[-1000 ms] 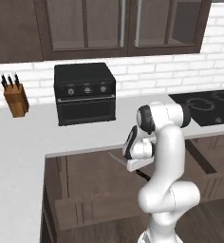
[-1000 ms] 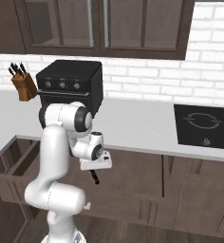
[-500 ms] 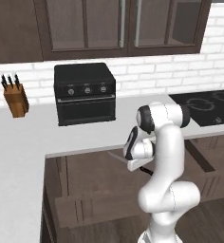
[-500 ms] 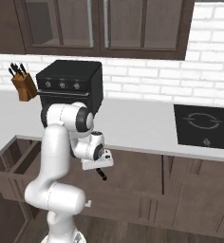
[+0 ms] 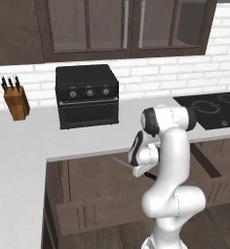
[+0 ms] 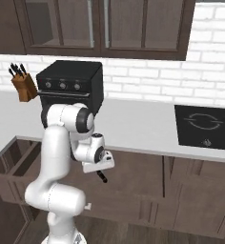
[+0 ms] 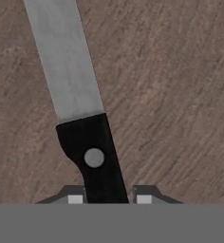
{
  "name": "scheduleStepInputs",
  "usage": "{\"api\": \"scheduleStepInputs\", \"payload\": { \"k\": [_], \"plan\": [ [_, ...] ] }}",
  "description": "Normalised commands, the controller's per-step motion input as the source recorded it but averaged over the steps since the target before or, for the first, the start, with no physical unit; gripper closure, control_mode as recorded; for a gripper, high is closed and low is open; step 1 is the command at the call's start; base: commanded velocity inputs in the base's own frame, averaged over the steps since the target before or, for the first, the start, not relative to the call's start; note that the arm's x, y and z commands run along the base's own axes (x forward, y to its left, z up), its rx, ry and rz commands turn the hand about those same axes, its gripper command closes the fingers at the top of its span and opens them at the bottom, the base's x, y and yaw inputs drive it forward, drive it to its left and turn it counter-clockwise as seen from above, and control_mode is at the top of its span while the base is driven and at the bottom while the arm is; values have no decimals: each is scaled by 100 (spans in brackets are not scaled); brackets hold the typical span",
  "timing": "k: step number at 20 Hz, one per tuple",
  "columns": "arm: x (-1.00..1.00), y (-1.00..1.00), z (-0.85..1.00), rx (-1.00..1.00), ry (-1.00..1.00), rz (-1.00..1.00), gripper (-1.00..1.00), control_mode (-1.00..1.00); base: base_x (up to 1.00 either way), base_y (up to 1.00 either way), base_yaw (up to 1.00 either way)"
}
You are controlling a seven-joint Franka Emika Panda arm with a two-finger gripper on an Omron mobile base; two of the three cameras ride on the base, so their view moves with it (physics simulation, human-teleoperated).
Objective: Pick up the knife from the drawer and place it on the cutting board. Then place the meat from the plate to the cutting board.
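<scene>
Item: knife. Silver-grey blade, black handle with one pale rivet. In the hand view I see it lying over brown wood grain, the blade running up and away, the handle end set between the two finger tips.

Item: gripper. I read its fingers as pressed in on the knife handle, one tip at each side, touching it. In the left base view the gripper sits low in front of the counter edge, with the grey blade sticking out to the left. In the right base view the black handle end pokes out below the gripper.

Item: drawer. Pulled out under the counter, right of the arm.

Item: black countertop oven. Far side of counter.

Item: knife block. Far left, tan wood.

Item: cooktop. Right end.
</scene>
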Motion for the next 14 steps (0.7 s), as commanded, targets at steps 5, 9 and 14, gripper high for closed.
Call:
{"api": "scheduleStepInputs", "payload": {
  "k": [5, 9, 14],
  "plan": [
    [-86, 0, -51, 0, 0, 10, 100, -100, 0, 0, 0],
    [-94, 0, -55, 0, 0, 13, 100, -100, 0, 0, 0],
    [-94, 0, -52, 0, 2, 13, 100, -100, 0, 0, 0]
  ]
}}
